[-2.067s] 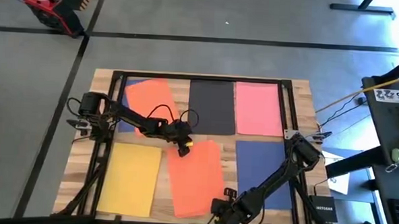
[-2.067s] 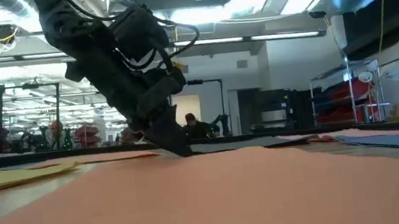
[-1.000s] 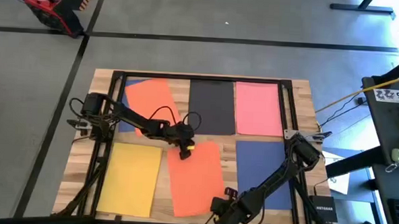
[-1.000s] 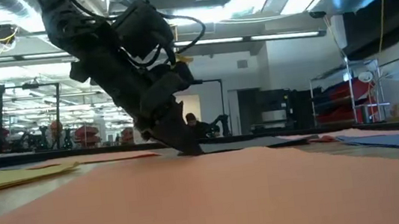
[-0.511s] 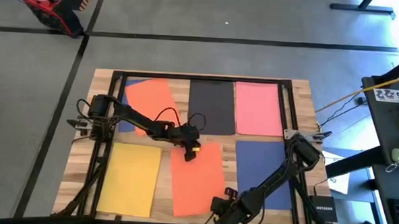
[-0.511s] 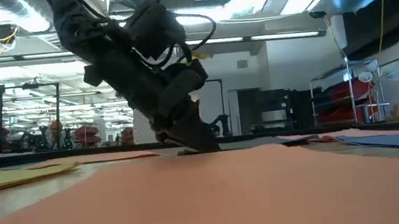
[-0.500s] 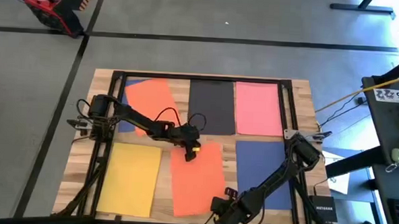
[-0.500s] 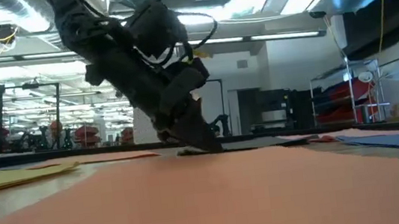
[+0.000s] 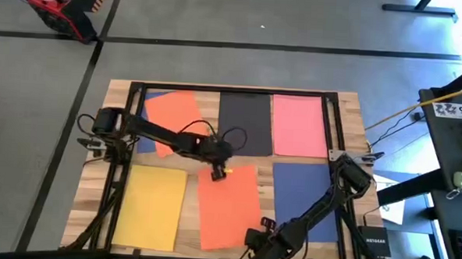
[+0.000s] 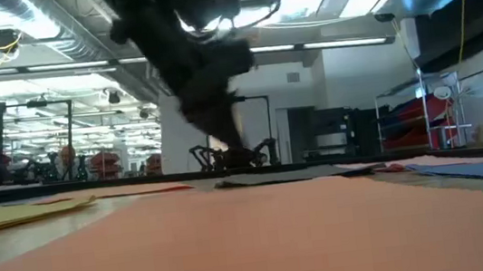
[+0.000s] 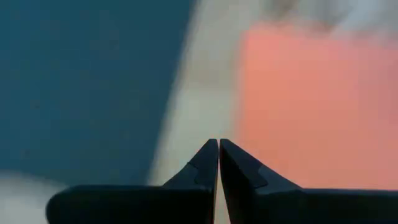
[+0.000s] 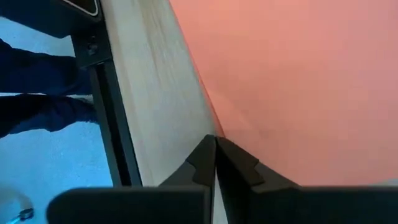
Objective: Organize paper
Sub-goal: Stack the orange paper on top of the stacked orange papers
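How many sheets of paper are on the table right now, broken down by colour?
Orange sheets: 2
Blue sheets: 2, one in full view, one mostly covered by the far orange sheet
Black sheet: 1
Pink sheet: 1
Yellow sheet: 1
Total: 7

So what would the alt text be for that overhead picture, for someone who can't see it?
Seen from above, seven coloured paper sheets lie on a wooden table: blue, orange, black and pink at the far side, yellow, orange and blue nearer. The left pincer sits at the near orange sheet's far corner; the right pincer waits by the near edge.
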